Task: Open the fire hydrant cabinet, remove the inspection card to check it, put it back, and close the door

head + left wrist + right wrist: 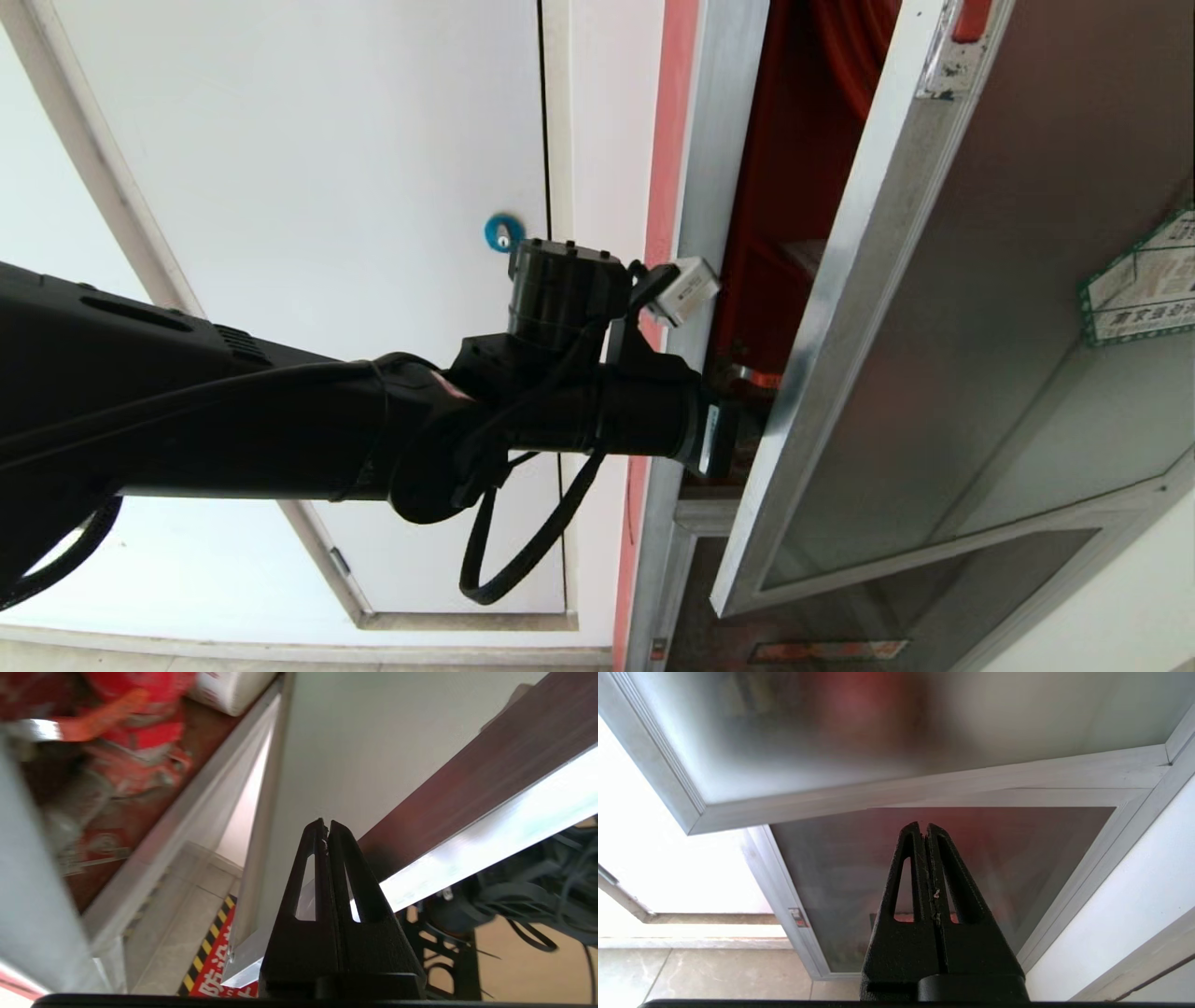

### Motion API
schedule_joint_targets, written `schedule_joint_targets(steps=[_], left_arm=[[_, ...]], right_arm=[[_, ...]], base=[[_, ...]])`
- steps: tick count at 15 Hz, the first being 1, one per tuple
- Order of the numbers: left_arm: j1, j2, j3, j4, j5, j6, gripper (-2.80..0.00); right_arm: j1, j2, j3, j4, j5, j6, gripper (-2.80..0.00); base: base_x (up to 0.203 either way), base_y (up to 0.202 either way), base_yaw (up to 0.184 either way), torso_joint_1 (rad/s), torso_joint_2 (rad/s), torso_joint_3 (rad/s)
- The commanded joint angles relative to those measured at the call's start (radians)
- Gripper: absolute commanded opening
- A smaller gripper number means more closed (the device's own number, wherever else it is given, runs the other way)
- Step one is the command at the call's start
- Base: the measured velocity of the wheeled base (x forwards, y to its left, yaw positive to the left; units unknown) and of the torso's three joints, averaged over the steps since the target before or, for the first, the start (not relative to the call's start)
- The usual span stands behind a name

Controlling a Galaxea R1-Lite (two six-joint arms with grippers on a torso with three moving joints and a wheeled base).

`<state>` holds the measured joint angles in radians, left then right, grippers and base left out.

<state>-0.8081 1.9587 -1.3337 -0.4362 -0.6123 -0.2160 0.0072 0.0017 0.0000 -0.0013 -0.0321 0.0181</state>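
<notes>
The left gripper (325, 826), fingers pressed together on nothing, sits inside the gap behind the half-open door (1008, 308), whose long free edge runs at its 3 o'clock, the inspection card apparently hidden in the fire hydrant cabinet (784, 187); the right gripper (924, 828) is likewise closed, empty, lower down.

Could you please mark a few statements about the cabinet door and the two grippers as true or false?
1. The large glass door stands partly open, with the red interior of the cabinet showing in the gap. True.
2. The left gripper is wide open. False: it is shut, with nothing between its fingers.
3. The left arm reaches into the gap between the cabinet frame and the door edge. True.
4. The right gripper holds a white card. False: it is shut and empty, pointing towards the lower glass door.
5. The white panel door beside the cabinet has a red round lock. False: its lock is blue.
</notes>
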Motion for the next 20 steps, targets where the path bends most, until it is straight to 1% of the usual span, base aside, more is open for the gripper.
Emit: schedule_joint_targets(steps=[1,8,14,20], left_arm=[[-0.019,-0.019,0.021,-0.003,-0.003,-0.002,-2.8],[-0.089,-0.067,0.079,-0.004,-0.003,-0.002,-2.8],[-0.17,-0.095,0.113,-0.003,-0.003,-0.002,-2.8],[-0.241,-0.103,0.126,-0.003,-0.003,-0.003,-2.8]], right_arm=[[0.0,0.001,0.0,0.0,0.0,0.0,-2.8],[0.0,0.001,0.0,0.0,0.0,-0.001,-2.8],[0.0,0.001,0.0,0.0,0.0,-0.001,-2.8],[0.0,0.001,0.0,0.0,0.0,0.0,-2.8]], base=[[0.0,0.0,0.0,0.0,0.0,0.0],[0.0,0.0,0.0,0.0,0.0,0.0],[0.0,0.0,0.0,0.0,0.0,0.0],[0.0,0.0,0.0,0.0,0.0,0.0]])
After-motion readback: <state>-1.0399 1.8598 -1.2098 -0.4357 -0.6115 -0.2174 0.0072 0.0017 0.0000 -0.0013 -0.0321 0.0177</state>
